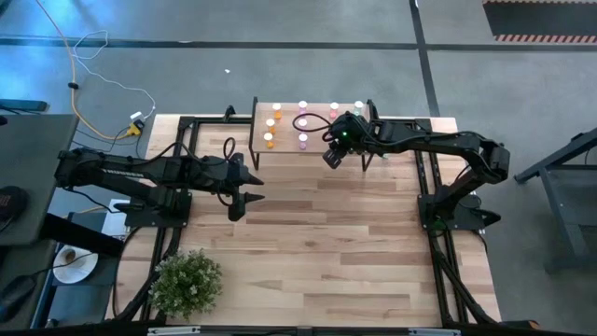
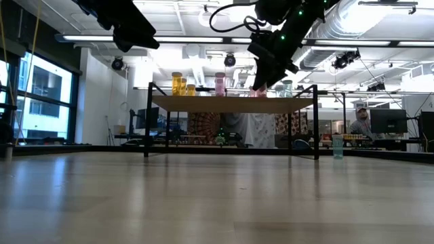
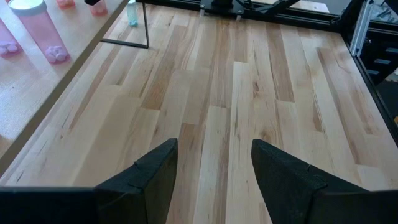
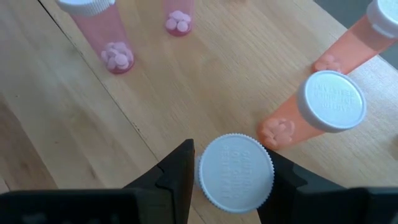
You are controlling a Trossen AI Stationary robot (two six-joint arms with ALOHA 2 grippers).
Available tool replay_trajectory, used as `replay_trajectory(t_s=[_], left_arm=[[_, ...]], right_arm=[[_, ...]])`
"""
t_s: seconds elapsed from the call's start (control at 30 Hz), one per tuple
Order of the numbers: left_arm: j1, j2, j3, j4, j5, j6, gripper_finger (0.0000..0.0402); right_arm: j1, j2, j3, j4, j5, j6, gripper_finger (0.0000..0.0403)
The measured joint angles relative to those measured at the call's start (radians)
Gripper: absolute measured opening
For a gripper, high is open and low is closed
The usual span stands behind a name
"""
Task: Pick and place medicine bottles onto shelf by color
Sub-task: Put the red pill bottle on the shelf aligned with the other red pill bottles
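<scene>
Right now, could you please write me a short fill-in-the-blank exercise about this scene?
1. The right gripper is shut on a bottle with a ____ cap.
2. The bottles stand on the light-wood ____.
3. The left gripper is ____, with only bare tabletop between its fingers.
4. Beside the left arm, at the table's corner, sits a green ____.

Missing words: white; shelf; open; plant

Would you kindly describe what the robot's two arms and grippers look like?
Both arms are dark, jointed and tubular, with black cables looping near the wrists. The left gripper has two black wedge-shaped fingers. The right gripper has matching black fingers, and small green lights glow on its wrist.
</scene>
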Motion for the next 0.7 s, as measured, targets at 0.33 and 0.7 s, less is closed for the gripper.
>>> replay_trajectory(t_s=[0.33, 0.7], left_arm=[[0.000, 0.000, 0.000, 0.000, 0.000, 0.000, 0.0196], [0.000, 0.000, 0.000, 0.000, 0.000, 0.000, 0.0196]], right_arm=[[0.000, 0.000, 0.000, 0.000, -0.005, -0.006, 0.0129], [0.000, 0.000, 0.000, 0.009, 0.019, 0.019, 0.0160]])
